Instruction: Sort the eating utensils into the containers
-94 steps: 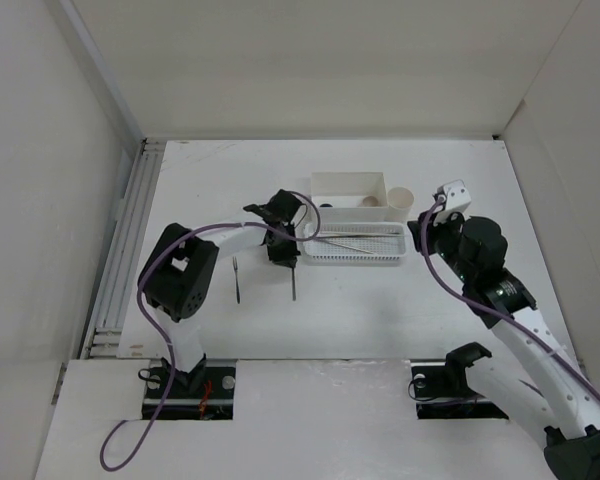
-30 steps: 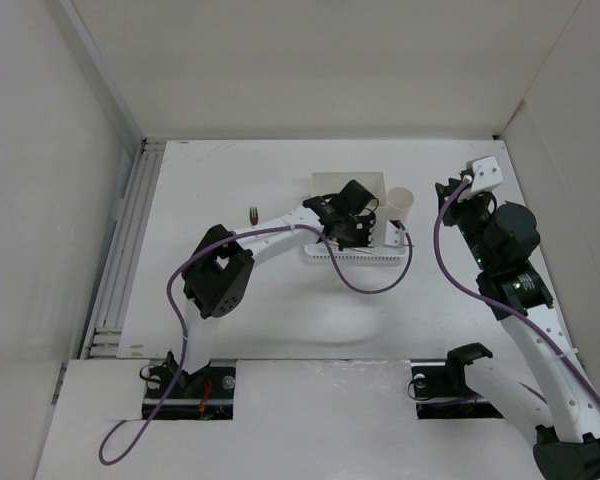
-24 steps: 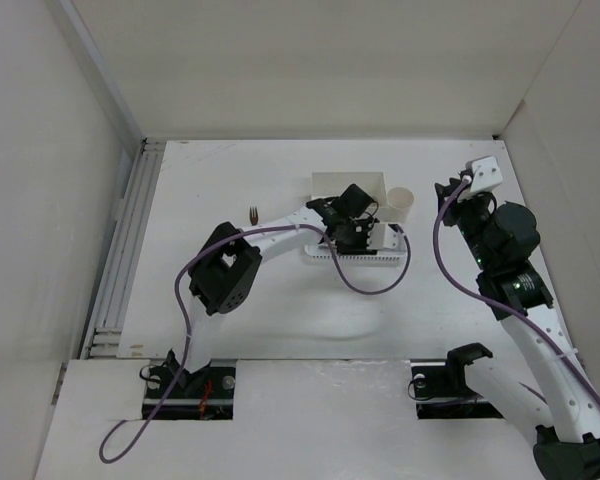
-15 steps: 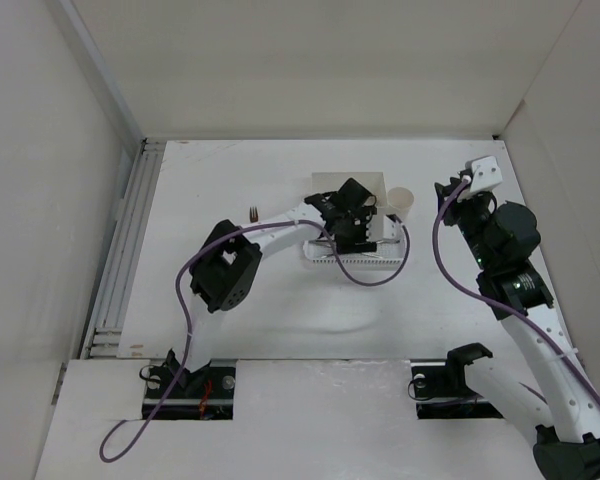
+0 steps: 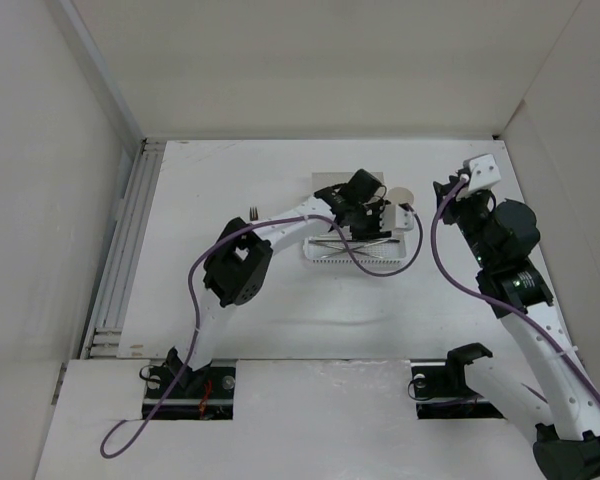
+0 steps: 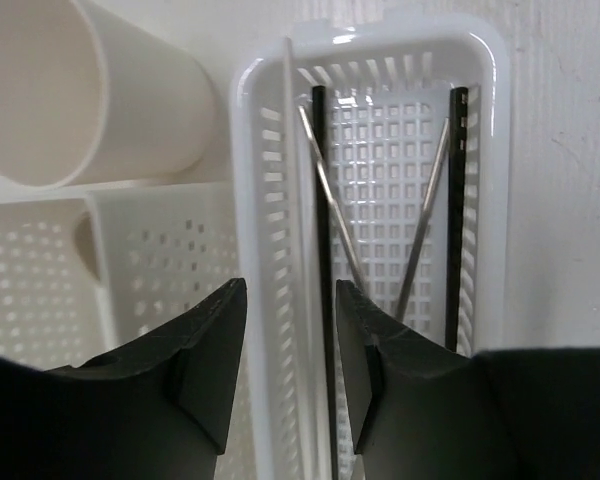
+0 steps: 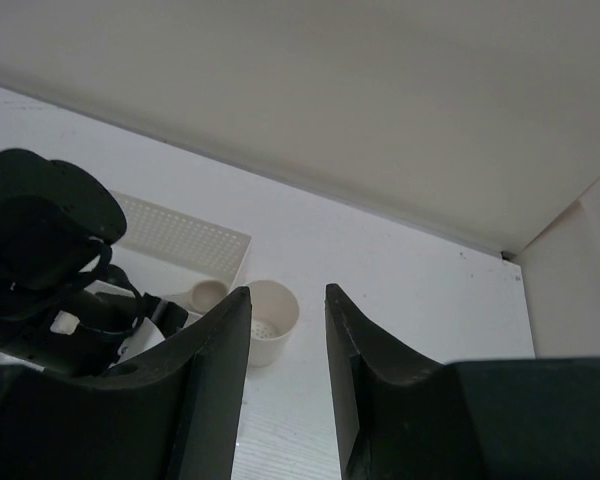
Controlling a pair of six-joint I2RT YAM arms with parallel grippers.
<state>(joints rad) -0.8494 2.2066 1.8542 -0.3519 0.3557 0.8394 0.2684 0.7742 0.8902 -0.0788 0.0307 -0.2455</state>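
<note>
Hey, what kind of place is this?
Probably a robot test cell, not a kitchen: plain white walls box in a table, a left arm and right arm are mounted at its near edge, with a basket of chopsticks staged.

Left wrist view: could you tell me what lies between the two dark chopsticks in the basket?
Two silvery chopsticks, slanting toward each other on the basket floor between the dark chopsticks; the left wrist view shows it.
</note>
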